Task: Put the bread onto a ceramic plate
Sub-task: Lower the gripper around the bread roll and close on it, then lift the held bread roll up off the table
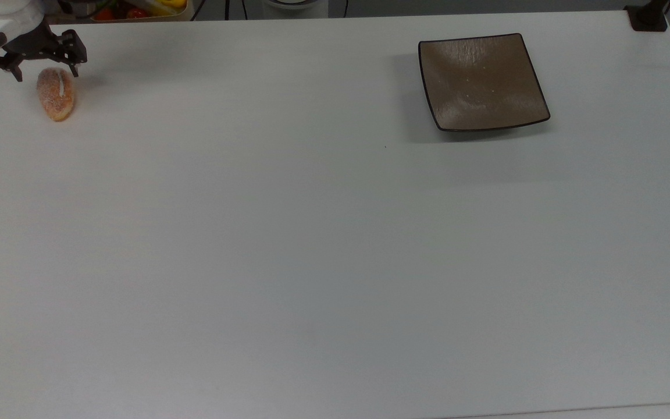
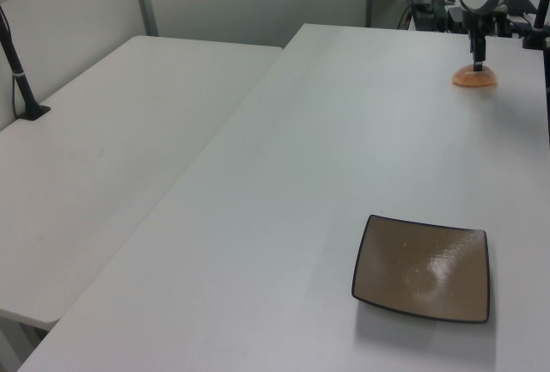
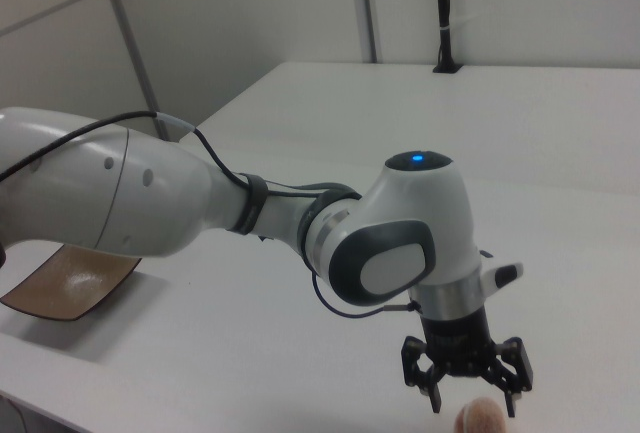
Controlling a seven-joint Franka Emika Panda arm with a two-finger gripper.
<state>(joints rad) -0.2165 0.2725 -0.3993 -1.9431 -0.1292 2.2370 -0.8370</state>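
Note:
The bread [image 1: 56, 101], a small oval orange-brown roll with a white stripe, lies on the white table at the top view's far left. It also shows as the bread [image 2: 474, 78] at the left view's upper right and the bread [image 3: 484, 419] at the right view's bottom edge. My gripper [image 1: 46, 73] hangs just over the roll's far end, open, its black fingers still above the roll, not touching it. It appears as my gripper [image 2: 479, 64] and my gripper [image 3: 472, 405] too. The square brown ceramic plate [image 1: 481, 81] sits bare far off at the top view's upper right; the plate [image 2: 423, 267] and the plate [image 3: 62, 286] show likewise.
A tray of coloured items [image 1: 134, 9] sits beyond the table's far edge near the gripper. A black post base [image 1: 648, 17] stands at the top view's upper right corner. A second white table [image 2: 112, 149] adjoins in the left view. A wide bare tabletop [image 1: 312, 244] lies between bread and plate.

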